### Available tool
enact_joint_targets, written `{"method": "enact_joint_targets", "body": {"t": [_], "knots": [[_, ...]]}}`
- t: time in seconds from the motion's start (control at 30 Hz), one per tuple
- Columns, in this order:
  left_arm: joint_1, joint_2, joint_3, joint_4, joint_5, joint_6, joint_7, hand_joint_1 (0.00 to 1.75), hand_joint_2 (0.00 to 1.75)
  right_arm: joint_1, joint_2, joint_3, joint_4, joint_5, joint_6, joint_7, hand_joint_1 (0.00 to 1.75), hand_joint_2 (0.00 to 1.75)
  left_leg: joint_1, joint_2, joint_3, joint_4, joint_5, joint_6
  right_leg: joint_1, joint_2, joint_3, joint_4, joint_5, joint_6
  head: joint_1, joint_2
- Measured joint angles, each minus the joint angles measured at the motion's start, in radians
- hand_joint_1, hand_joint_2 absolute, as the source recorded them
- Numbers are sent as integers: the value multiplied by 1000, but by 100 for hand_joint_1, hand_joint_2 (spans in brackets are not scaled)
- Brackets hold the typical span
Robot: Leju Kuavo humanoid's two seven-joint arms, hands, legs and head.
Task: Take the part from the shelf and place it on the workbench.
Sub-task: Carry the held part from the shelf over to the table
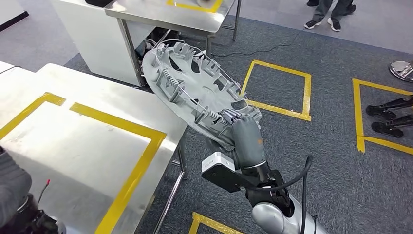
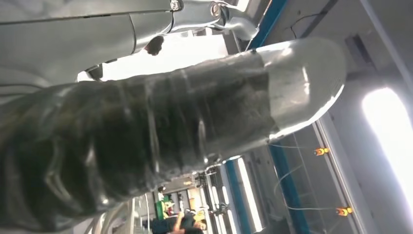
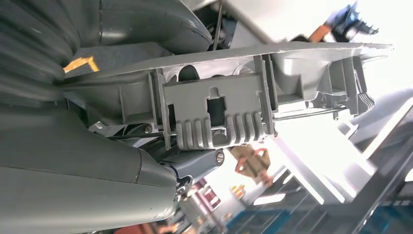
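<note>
Grey carpet floor (image 1: pixel 311 161) marked with yellow tape squares (image 1: pixel 280 87). Black cable (image 1: pixel 253 50) lying across floor. Person's shoes (image 1: pixel 324 23) at far edge. Round metal object (image 1: pixel 402 69) at right edge. Two dark feet (image 1: pixel 387 119) beside a tape square at right.

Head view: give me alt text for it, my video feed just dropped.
The right hand grips the rim of a grey round wheel-cover part, holding it tilted over the floor beside the corner of the steel workbench with yellow tape. The part is not yet on the bench.
</note>
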Motion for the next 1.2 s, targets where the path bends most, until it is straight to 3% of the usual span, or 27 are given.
{"method": "enact_joint_targets", "body": {"t": [0.07, 0.13, 0.17, 0.2, 0.23, 0.3, 0.37, 0.43, 0.5, 0.57, 0.63, 0.7, 0.73, 0.77, 0.83, 0.9, 0.93, 1.0, 1.03, 1.1, 1.13, 1.2], "knots": [[-3, 0, -1, -4, -2, 0, 1, 0, 0, -1, 5, 4, 6, 1, 0, 0, 175, 175, 4, -23, 1, -2, 5, 11, -6, 39, -21, 48, -33, 11, 6, 0], [-8, 0, -2, -6, -4, -1, 1, 0, 0, -1, 6, 8, 11, 1, 1, -1, 175, 175, 6, -47, -2, -2, 8, 17, -9, 91, -78, 171, -93, 16, 19, 0], [-9, 0, -2, -7, -6, -1, 2, 0, 0, 0, 7, 10, 14, 0, 2, -1, 175, 175, 5, -61, -3, -2, 9, 19, -9, 103, -110, 239, -117, 16, 25, 0], [-10, 0, -2, -7, -10, -1, 4, 0, 0, 0, 7, 12, 18, 0, 4, -2, 175, 175, 3, -76, -5, -1, 9, 20, -9, 108, -133, 283, -126, 14, 29, 0], [-10, 0, -3, -7, -16, -1, 5, 0, 0, 1, 8, 15, 22, -1, 7, -4, 175, 175, 2, -90, -6, 0, 10, 20, -8, 112, -140, 291, -116, 10, 32, 0], [-11, 0, -4, -7, -27, -1, 9, 0, 0, 0, 14, 21, 29, -4, 16, -8, 175, 175, 1, -119, -6, 2, 11, 20, -6, 127, -100, 196, -51, -3, 37, 0], [-14, -1, -4, -7, -38, -1, 13, 0, 0, -4, 25, 29, 37, -5, 25, -14, 175, 175, 4, -144, -10, 3, 14, 15, -6, 173, -40, 66, -1, -19, 38, 0], [-16, -1, -6, -6, -48, -1, 16, 0, 0, -13, 36, 37, 44, -5, 33, -20, 175, 175, 12, -166, -21, 3, 22, 2, -4, 201, -12, 13, 6, -29, 40, 0], [-19, -2, -9, -6, -57, -1, 19, 0, 0, -23, 50, 45, 54, -5, 43, -22, 175, 175, 18, -182, -29, -1, 30, -12, -2, 181, -4, -2, 12, -33, 46, 0], [-26, -3, -12, -6, -65, -1, 20, 0, 0, -35, 70, 55, 70, -5, 55, -24, 175, 175, 12, -138, -48, 23, 13, -20, -6, 155, 7, -27, 24, -39, 41, 0], [-35, -4, -18, -4, -69, -1, 21, 0, 0, -44, 89, 68, 90, -7, 65, -30, 175, 175, 7, -68, -98, 121, -39, -25, -6, 128, 12, -40, 30, -42, 26, 0], [-39, -6, -25, 0, -73, -1, 22, 0, 0, -48, 104, 81, 114, -16, 74, -39, 175, 175, 10, -43, -150, 229, -78, -33, -6, 99, 10, -39, 30, -43, 16, 0], [-41, -6, -28, 2, -75, -1, 22, 0, 0, -49, 112, 88, 128, -23, 78, -44, 175, 175, 12, -38, -155, 245, -75, -37, -6, 85, 9, -38, 29, -41, 13, 0], [-43, -6, -32, 5, -76, -1, 23, 0, 0, -50, 120, 95, 142, -29, 82, -49, 175, 175, 15, -32, -140, 223, -58, -40, -7, 71, 8, -36, 27, -39, 9, 0], [-50, -8, -41, 9, -78, -1, 23, 0, 0, -52, 139, 111, 174, -39, 88, -58, 175, 175, 17, -1, -69, 104, -12, -47, -8, 46, 7, -28, 21, -31, 1, 0], [-57, -11, -47, 12, -78, -1, 23, 0, 0, -55, 157, 123, 202, -50, 92, -70, 175, 175, 14, 23, -13, 14, 6, -38, -4, 28, 1, -15, 13, -18, -6, 0], [-60, -13, -50, 14, -77, -1, 23, 0, 0, -58, 166, 128, 217, -57, 95, -75, 175, 175, 11, 24, -5, 0, 4, -30, -1, 19, -1, -10, 10, -13, -5, 0], [-65, -16, -55, 16, -76, -1, 22, 0, 0, -68, 186, 135, 248, -67, 101, -84, 175, 175, 9, -1, -9, 2, 8, -11, 1, 1, -5, -6, 7, -4, 0, 0], [-67, -17, -58, 17, -75, -1, 22, 0, 0, -75, 196, 138, 264, -71, 103, -86, 175, 175, 10, -12, -11, 3, 10, -6, -1, 5, -10, 2, 0, 2, 4, 0], [-73, -20, -63, 20, -71, -2, 20, 0, 0, -86, 212, 143, 293, -78, 106, -90, 175, 175, 13, -33, -12, 2, 14, 4, -6, 47, -42, 70, -40, 11, 12, 0], [-78, -22, -66, 22, -68, -2, 18, 0, 0, -91, 217, 146, 308, -83, 109, -91, 175, 175, 13, -45, -13, 2, 15, 8, -8, 75, -71, 133, -70, 13, 18, 0], [-83, -25, -72, 26, -59, -2, 14, 0, 0, -99, 227, 152, 344, -95, 117, -93, 175, 175, 10, -71, -16, 2, 18, 13, -8, 102, -134, 263, -114, 11, 30, 0]]}}
